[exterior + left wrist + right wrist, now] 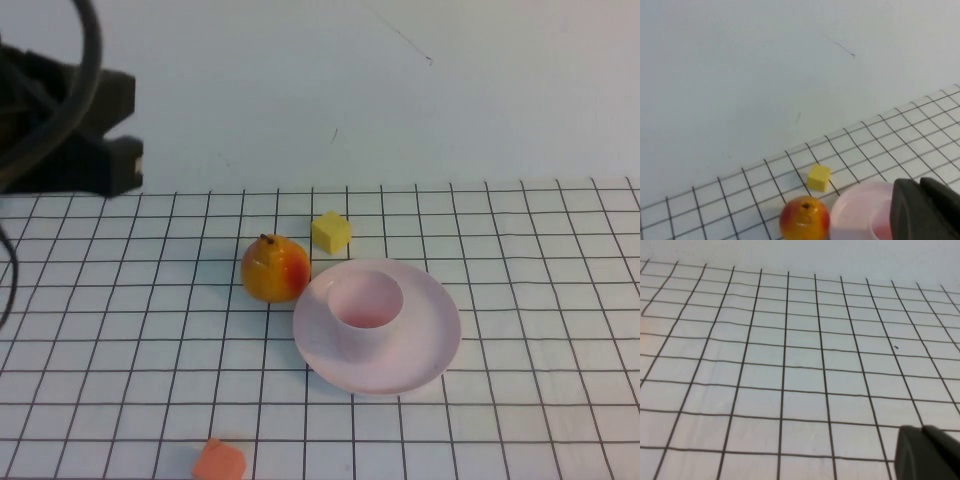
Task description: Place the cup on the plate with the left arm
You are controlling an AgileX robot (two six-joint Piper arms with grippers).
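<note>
Sitting upright on the plate at frame centre, the cup is resting free; left hand is hanging upper left, grip unclear; right hand is showing only a corner.

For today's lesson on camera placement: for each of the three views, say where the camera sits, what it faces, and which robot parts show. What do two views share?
High view: raised, angled down at the cup standing on the plate; left arm at far left.
Left wrist view: faces wall and grid table; left gripper at the corner.
Right wrist view: faces bare grid; right gripper at the corner.
Shared by high and left wrist: fruit, yellow cube.
</note>
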